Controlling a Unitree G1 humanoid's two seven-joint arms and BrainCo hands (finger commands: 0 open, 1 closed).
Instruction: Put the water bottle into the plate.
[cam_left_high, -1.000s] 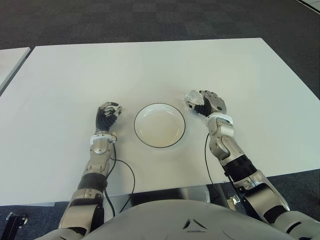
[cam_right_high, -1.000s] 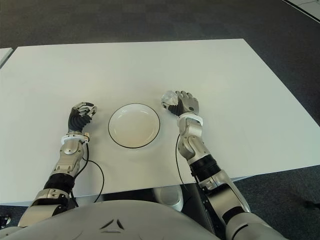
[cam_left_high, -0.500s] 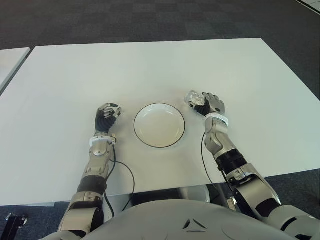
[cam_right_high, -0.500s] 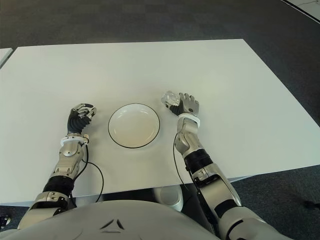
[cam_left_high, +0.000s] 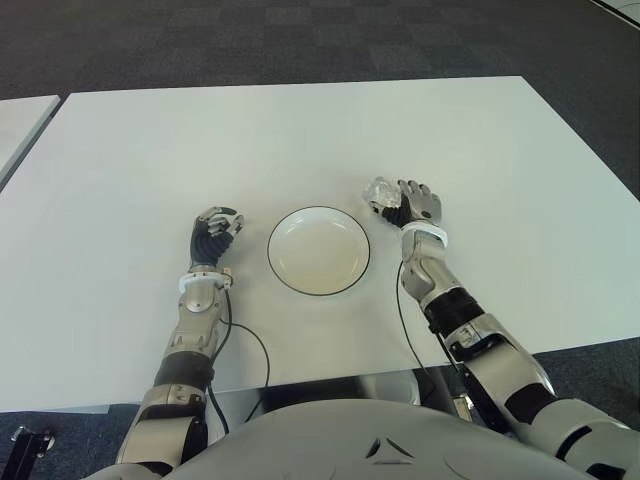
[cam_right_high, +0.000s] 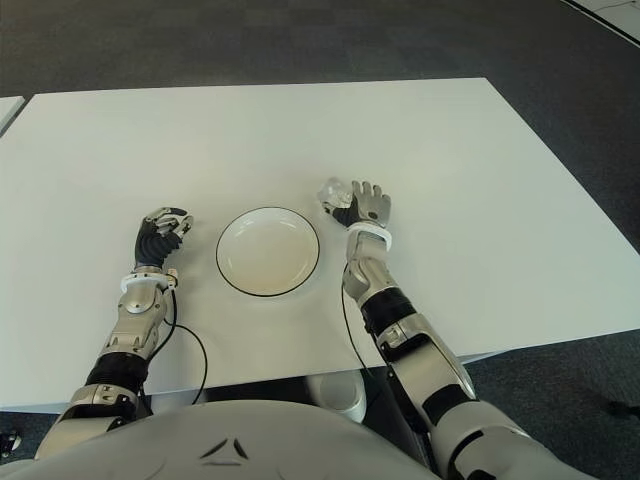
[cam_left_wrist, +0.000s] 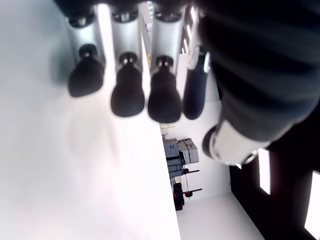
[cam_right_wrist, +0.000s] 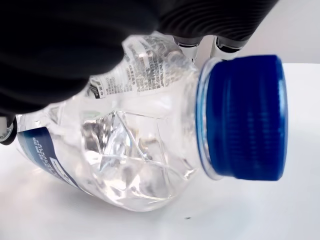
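While the right hand (cam_left_high: 415, 207) sits just beyond the right rim of the plate (cam_left_high: 319, 250), its dark fingers (cam_right_wrist: 65, 45) are spread open beside the water bottle (cam_right_wrist: 135, 135), not yet gripping it. Seen from the right wrist view, the bottle is clear, crumpled plastic with a blue screw cap (cam_right_wrist: 245, 117) and lies on its side against the white surface (cam_left_high: 300, 140). A label runs round the body: one part is white with small black print, another is a blue band with white lettering, but none of the writing can be read and no brand can be made out. Much of the label is hidden under the fingers, and the far end of the bottle is cut off by the hand. From the eye views only a glassy lump of the bottle shows at the hand's left side, near the plate but outside it.

White with a thin dark rim, the plate holds nothing. On its other side the left hand (cam_left_high: 213, 232) shows beside the plate, fingers curled in and holding nothing; its wrist view shows the fingertips (cam_left_wrist: 127, 95) bent close over the surface, whether touching it I cannot tell.
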